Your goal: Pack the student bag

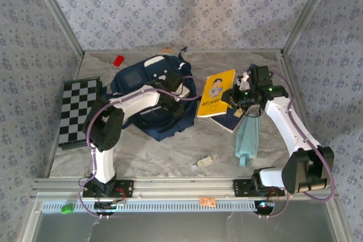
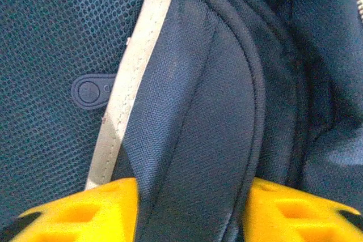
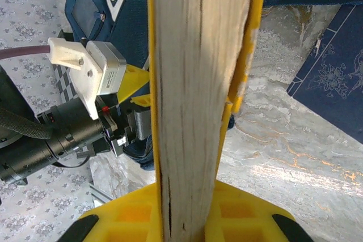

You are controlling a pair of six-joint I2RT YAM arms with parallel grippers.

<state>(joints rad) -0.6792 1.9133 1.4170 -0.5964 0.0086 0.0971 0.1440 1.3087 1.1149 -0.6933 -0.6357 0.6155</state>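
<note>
backpack [image 1: 139,77] sits back-left of centre on the table [image 1: 164,151], between the checkerboard [image 1: 76,109] and yellow book [image 1: 215,92]; left gripper [image 2: 193,211] half-open, pinching a fold of its navy fabric, right gripper [image 1: 239,100] clamped narrow on the book's edge.

The student bag [image 2: 215,111] is matt woven cloth with a mesh panel; the yellow book [image 1: 218,90] has a smooth paper cover.

Marbled grey table [image 1: 153,151] under student bag [image 1: 136,80], checkerboard [image 1: 76,109], navy book [image 3: 334,83], small red block [image 1: 118,60]
</note>
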